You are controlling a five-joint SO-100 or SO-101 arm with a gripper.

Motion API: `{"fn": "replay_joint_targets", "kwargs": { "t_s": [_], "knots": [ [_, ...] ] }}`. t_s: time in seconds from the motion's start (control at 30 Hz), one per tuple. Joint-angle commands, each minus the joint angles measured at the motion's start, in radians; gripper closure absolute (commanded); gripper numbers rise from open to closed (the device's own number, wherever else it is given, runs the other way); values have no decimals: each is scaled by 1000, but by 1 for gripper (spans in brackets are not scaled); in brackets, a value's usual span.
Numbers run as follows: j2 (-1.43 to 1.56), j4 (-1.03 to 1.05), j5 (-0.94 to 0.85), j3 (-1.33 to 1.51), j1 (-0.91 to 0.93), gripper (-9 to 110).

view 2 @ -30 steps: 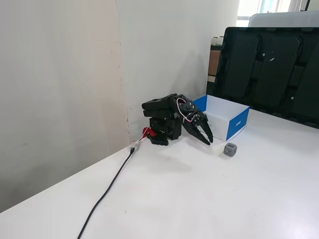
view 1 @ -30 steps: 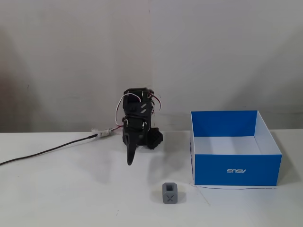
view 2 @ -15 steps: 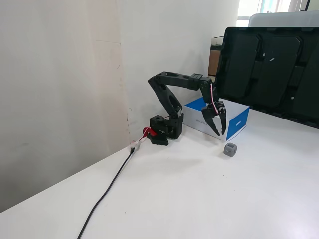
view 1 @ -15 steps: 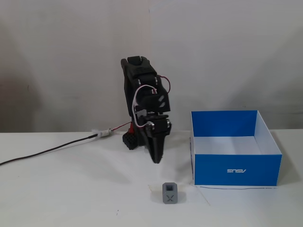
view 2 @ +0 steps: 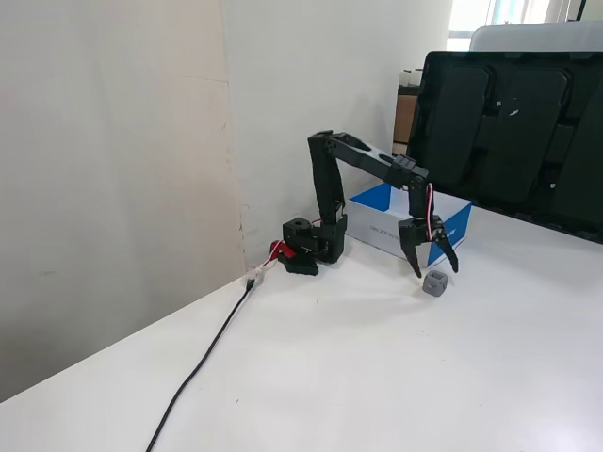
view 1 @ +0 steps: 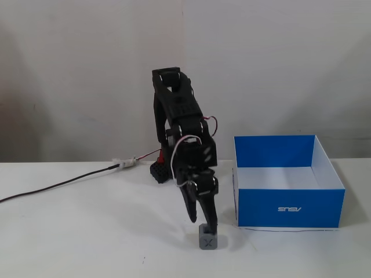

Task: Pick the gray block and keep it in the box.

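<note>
A plain white table [view 1: 87, 231] carries everything, set against a bare off-white wall [view 1: 69, 75]. In a fixed view, a large black molded panel stands behind the table, cut off at the right edge, with a bright window strip above it. A black cable [view 2: 203, 363] trails across the table from the arm's base [view 2: 306, 247] toward the near edge.

The black arm [view 2: 363, 160] bends forward and down, its pincer [view 2: 435, 273] hanging with fingers spread apart just above the gray block [view 1: 208, 237]. In a fixed view one fingertip [view 1: 210, 226] seems to reach the block's top; whether it truly touches cannot be told. The block sits on the table, an X on its facing side, just beside the blue box [view 1: 287, 205] and outside it. In a fixed view the arm hides much of the box [view 2: 377, 226]. The box's white logo appears upside down.
</note>
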Motion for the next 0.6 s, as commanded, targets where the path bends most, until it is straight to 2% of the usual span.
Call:
{"fn": "replay_joint_targets", "kwargs": {
  "t_s": [0.0,0.27,0.3,0.33,0.4,0.47,0.57],
  "knots": [
    [-40,-18,-15,-94,2,73],
    [-100,-23,-15,-106,-44,72],
    [-104,-26,-15,-106,-44,74],
    [-107,-26,-15,-106,-44,86],
    [-114,-29,-15,-109,-44,96],
    [-127,-28,-17,-118,-41,101],
    [-141,-12,-17,-137,-41,101]
  ]
}}
